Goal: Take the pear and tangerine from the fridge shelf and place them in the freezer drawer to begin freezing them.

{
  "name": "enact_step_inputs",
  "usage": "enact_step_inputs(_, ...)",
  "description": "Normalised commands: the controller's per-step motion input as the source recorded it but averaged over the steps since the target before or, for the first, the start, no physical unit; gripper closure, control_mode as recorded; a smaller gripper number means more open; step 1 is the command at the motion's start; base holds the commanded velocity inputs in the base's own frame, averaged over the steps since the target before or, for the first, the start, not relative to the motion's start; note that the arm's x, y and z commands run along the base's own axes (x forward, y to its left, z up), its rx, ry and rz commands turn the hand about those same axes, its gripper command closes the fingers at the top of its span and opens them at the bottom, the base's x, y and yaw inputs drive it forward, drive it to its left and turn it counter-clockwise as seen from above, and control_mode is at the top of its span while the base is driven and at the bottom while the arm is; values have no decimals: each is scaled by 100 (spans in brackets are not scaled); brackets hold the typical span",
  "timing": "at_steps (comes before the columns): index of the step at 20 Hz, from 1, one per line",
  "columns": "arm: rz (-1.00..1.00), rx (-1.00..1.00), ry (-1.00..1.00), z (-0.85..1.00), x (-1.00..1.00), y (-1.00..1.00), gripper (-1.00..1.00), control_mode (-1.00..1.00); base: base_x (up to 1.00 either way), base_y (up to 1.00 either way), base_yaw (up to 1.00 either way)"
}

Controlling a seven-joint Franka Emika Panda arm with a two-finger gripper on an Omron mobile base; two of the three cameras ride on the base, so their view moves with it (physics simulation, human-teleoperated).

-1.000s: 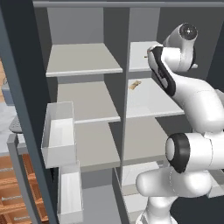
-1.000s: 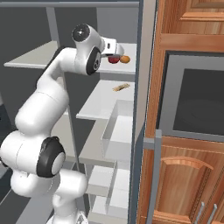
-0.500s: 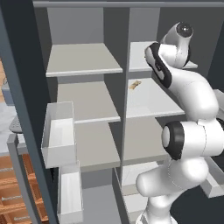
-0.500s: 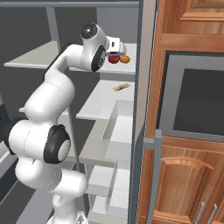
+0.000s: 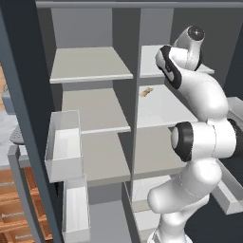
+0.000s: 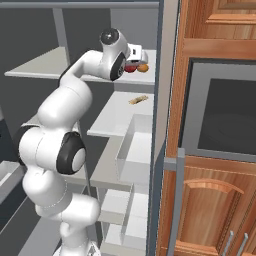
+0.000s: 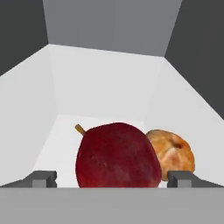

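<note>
The glossy red pear (image 7: pixel 116 155) sits on the top right fridge shelf (image 7: pixel 100 96), with the orange tangerine (image 7: pixel 173 155) touching its right side. My gripper (image 7: pixel 113 179) is open; its two fingertips (image 7: pixel 43 178) stand wide on either side of the pear, apart from it. From the right base view, the pear (image 6: pixel 131 67) and tangerine (image 6: pixel 143 68) lie near the shelf's (image 6: pixel 148 76) front edge, and the gripper (image 6: pixel 134 61) hangs just above and in front of them. The freezer drawer is out of view.
A flat tan-yellow scrap (image 5: pixel 146 91) (image 6: pixel 138 100) lies on the shelf below. Translucent door bins (image 5: pixel 61 142) (image 6: pixel 134 147) stand on the open doors at both sides. A centre divider (image 5: pixel 135 95) splits the fridge. A wooden cabinet with an oven (image 6: pixel 220 115) is on the right.
The arm has stretched further into the top right shelf, bringing the hand closer to the two fruits. The jaws stayed open and the fruits did not move.
</note>
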Motion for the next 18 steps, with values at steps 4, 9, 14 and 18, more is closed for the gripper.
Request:
enact_step_inputs(4,2,0,6,-17,32,-2,-100,-100,0,0,0)
enact_step_inputs(9,3,-2,2,-23,18,0,-100,-100,0,0,0)
enact_step_inputs(14,4,-3,0,-28,15,5,100,-100,0,0,0)
enact_step_inputs(18,1,-2,0,-30,0,20,100,-100,0,0,0)
